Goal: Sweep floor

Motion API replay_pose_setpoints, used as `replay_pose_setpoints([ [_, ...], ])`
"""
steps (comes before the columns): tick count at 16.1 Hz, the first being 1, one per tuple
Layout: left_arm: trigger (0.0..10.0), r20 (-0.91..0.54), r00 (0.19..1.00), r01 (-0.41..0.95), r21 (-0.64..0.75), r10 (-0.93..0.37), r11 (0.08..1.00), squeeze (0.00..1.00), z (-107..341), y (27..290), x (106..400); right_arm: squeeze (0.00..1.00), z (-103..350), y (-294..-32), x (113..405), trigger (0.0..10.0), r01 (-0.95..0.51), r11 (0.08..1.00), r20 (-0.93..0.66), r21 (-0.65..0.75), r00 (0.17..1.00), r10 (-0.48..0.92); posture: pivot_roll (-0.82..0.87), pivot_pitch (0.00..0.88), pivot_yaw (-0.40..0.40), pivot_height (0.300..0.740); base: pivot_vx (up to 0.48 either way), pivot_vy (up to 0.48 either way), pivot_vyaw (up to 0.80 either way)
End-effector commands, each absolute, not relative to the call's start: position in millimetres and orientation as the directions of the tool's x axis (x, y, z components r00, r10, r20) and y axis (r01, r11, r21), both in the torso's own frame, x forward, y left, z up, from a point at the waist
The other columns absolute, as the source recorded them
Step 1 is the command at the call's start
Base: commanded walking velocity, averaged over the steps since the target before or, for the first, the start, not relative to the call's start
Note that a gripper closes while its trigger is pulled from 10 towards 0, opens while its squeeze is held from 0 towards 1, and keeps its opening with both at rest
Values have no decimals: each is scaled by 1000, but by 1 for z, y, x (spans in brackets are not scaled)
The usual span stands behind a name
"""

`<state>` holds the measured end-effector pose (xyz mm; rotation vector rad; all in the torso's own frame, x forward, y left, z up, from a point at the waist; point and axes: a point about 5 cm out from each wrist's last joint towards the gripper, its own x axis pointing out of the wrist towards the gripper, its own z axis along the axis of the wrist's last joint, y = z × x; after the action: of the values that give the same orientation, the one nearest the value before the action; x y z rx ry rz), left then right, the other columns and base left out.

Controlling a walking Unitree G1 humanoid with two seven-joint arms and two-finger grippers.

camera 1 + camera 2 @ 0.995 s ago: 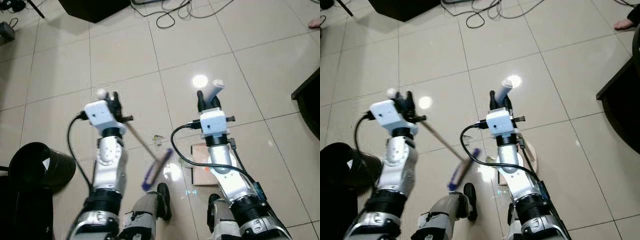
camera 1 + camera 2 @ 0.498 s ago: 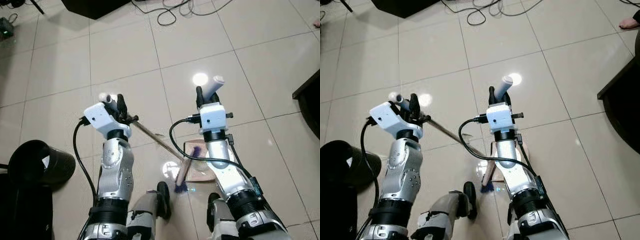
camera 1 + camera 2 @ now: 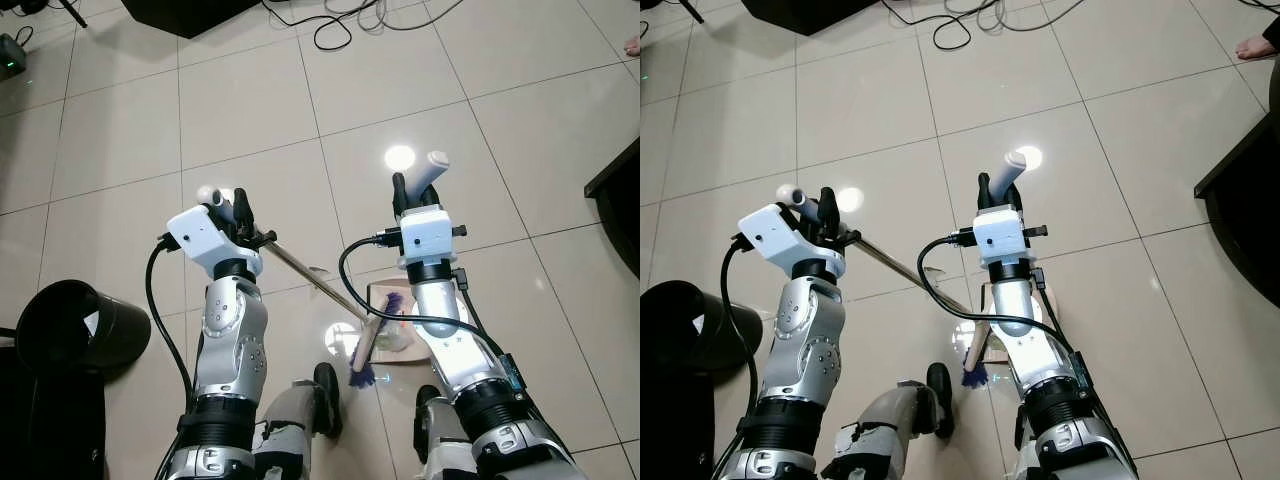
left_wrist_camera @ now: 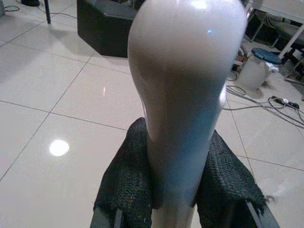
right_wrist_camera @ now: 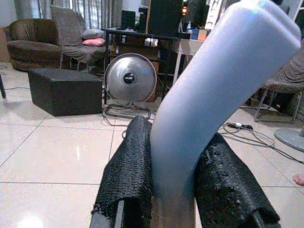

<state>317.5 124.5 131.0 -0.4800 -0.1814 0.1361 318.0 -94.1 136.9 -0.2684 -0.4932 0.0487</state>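
My left gripper (image 3: 232,207) is shut on the pale rounded top of a broom handle (image 4: 185,95). The thin stick (image 3: 310,280) slants down to the right to a brush head with purple bristles (image 3: 366,352), which rests at the mouth of a tan dustpan (image 3: 384,297) on the floor. My right gripper (image 3: 411,196) is shut on the dustpan's grey-white handle (image 5: 213,95), which stands upright. My right forearm covers most of the pan. A small clear scrap (image 3: 318,272) lies on the tile just beyond the stick.
A black bin (image 3: 75,325) stands at my left. Cables (image 3: 340,25) and a black box (image 3: 185,15) lie farther ahead. Dark furniture (image 3: 620,200) juts in at the right, and a person's foot (image 3: 1252,45) shows at the far right.
Over the last second the brush head swung right, from just in front of my left foot to the dustpan's mouth. In the last half second it has stayed put.
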Motion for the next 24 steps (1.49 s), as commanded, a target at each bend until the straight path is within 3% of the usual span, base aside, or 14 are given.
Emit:
replay_pose_setpoints([
  [1,10000,87,981,-109,-494,174,863,0,119,126,313,0,133,-86,315,10000,-11,970,450,-242,885,122,167,372,190,740,0,0,0],
  [6,10000,76,984,-100,-518,162,850,0,123,125,311,0,135,-86,317,10000,-13,971,453,-237,883,122,166,370,188,740,0,0,0],
  [7,10000,207,978,82,-404,4,911,0,169,136,347,0,158,-115,325,10000,15,988,494,-156,867,64,59,121,139,740,0,0,0],
  [8,10000,253,965,148,-332,-63,932,0,189,141,360,0,168,-128,329,10000,16,992,507,-122,861,48,59,127,135,740,0,0,0],
  [13,10000,238,966,173,-319,-98,932,0,186,135,359,0,169,-127,334,10000,-8,994,487,-112,871,62,48,116,125,740,0,0,0],
  [17,10000,279,952,217,-328,-125,920,0,203,145,366,0,175,-132,335,10000,-27,996,496,-85,866,66,50,112,132,740,0,0,0],
  [20,10000,346,933,215,-301,-104,929,0,233,169,374,0,176,-139,333,10000,-12,997,505,-72,862,47,54,99,137,740,0,0,0],
  [24,10000,370,923,164,-126,-107,978,0,259,209,380,0,174,-148,328,10000,10,999,505,-33,863,8,65,89,147,740,0,0,0],
])
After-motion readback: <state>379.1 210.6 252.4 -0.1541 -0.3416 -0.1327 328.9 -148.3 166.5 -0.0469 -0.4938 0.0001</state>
